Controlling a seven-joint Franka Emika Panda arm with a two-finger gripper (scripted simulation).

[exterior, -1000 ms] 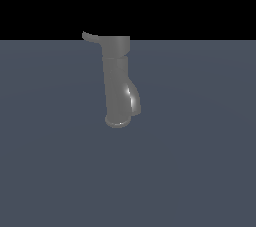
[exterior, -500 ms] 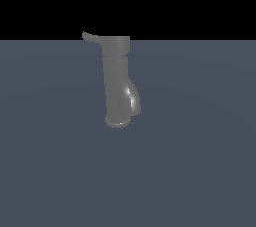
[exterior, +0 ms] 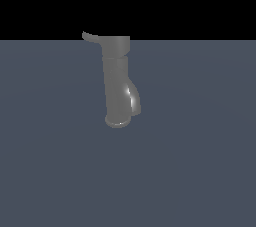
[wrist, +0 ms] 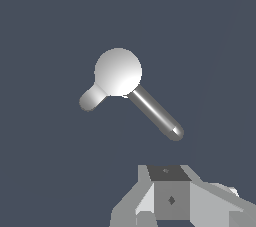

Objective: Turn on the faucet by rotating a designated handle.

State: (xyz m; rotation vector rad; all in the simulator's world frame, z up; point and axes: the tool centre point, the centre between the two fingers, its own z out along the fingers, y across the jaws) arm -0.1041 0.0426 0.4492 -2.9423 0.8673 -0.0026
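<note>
Exterior view first, from its left to its right: the grey surface (exterior: 50,171) lies bare out to the frame's left edge. Then comes the handle (exterior: 91,36), a thin curved lever jutting toward that view's left from the wide cap of the faucet (exterior: 117,78). The faucet stands upright near the middle, its flared base touching the surface and its top crossing the line where the surface meets the black background. A short shiny spout (exterior: 134,100) curves down on the side toward that view's right. Beyond it the surface runs bare to the right edge, so there is open room on every side of the column. No arm shows in this view.

Wrist view looks straight down on the faucet's round cap (wrist: 118,72), something the side view cannot give. From above, a short stub (wrist: 91,98) and a longer shiny rod (wrist: 155,113) leave the cap in different directions; which is the lever and which the spout is hard to tell here. The gripper (wrist: 172,198) shows as grey housing and fingers at the frame edge, well apart from the rod's tip. Its fingers are in sight, close together.
</note>
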